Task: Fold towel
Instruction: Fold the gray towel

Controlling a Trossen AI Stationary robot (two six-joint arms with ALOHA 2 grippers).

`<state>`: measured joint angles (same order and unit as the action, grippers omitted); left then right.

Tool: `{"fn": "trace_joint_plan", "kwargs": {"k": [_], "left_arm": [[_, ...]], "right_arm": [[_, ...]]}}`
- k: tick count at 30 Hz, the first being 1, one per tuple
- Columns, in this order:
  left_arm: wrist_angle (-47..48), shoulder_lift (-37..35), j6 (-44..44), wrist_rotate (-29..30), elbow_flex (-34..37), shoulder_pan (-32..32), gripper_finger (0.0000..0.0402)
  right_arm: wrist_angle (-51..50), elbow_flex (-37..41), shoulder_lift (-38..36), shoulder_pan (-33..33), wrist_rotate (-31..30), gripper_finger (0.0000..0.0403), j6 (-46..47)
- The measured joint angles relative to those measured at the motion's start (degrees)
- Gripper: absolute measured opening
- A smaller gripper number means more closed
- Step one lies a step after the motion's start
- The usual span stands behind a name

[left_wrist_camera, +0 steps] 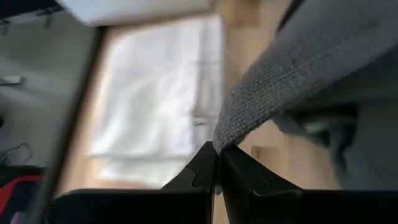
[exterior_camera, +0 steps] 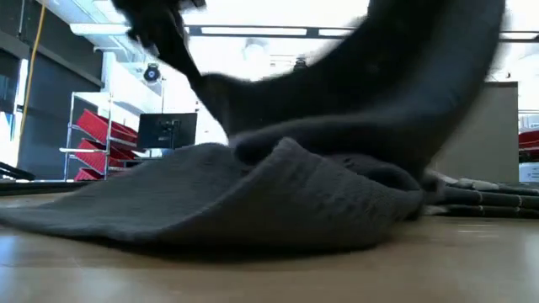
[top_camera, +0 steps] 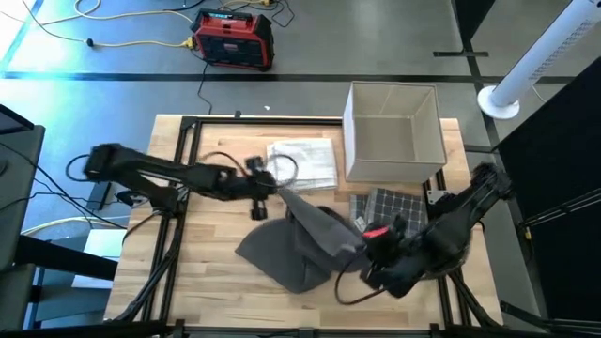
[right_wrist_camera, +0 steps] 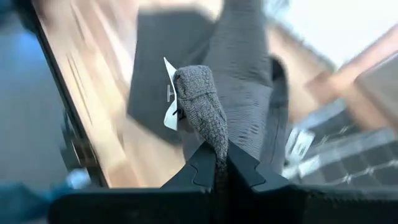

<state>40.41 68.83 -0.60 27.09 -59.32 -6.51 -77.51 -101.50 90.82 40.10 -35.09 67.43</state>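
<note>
- Lifting a dark grey towel (top_camera: 300,246) by two corners, we are still opening it out: part of the cloth is raised between the arms while the rest lies crumpled on the wooden bench (top_camera: 207,272), near its middle.
- Left gripper (top_camera: 266,184): above the bench centre, beside the folded white cloth (top_camera: 305,161). In its wrist view the fingers (left_wrist_camera: 200,171) are pressed together, pinching a towel corner (left_wrist_camera: 233,134).
- Right gripper (top_camera: 376,246): at the towel's right side, near the dark grid-patterned mat (top_camera: 392,207). Its wrist view shows the fingers (right_wrist_camera: 202,165) closed on a bunched corner (right_wrist_camera: 199,93), with a white label (right_wrist_camera: 169,102) just beside it.
- Low view: the lower towel layer (exterior_camera: 227,198) rests on the bench, and the raised part arches over it.
- Beige box (top_camera: 394,131): at the far right of the bench, apart from the towel.
- Judgement of step: we take this as the spreading of the bunched towel, before the first fold.
- Next move, as we judge it: both held corners should move apart to stretch the towel out between them; uneven travel would skew the towel.
</note>
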Motion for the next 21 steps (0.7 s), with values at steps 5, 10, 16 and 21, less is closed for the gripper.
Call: {"fn": "trace_joint_plan", "kwargs": {"k": [5, 10, 16, 21], "left_arm": [[12.4, -10.5, -9.0, 2.1, -10.0, -3.3, 0.0002], [14.0, -16.2, -15.7, 3.5, -17.0, -7.7, 0.0002], [12.9, -19.8, -19.5, 3.5, -22.9, -12.6, 0.0002], [15.0, -18.6, -24.7, -2.6, -23.0, -14.3, 0.0002]], "right_arm": [[0.6, 0.0, -4.9, -1.5, -9.7, 0.0, -5.1], [8.4, 0.0, -7.9, -3.2, -16.7, 0.0, -18.7], [19.9, 0.0, -10.3, -4.1, -21.6, 0.0, -37.0], [14.9, -0.1, -10.1, -5.0, -10.0, 0.0, -36.2]]}}
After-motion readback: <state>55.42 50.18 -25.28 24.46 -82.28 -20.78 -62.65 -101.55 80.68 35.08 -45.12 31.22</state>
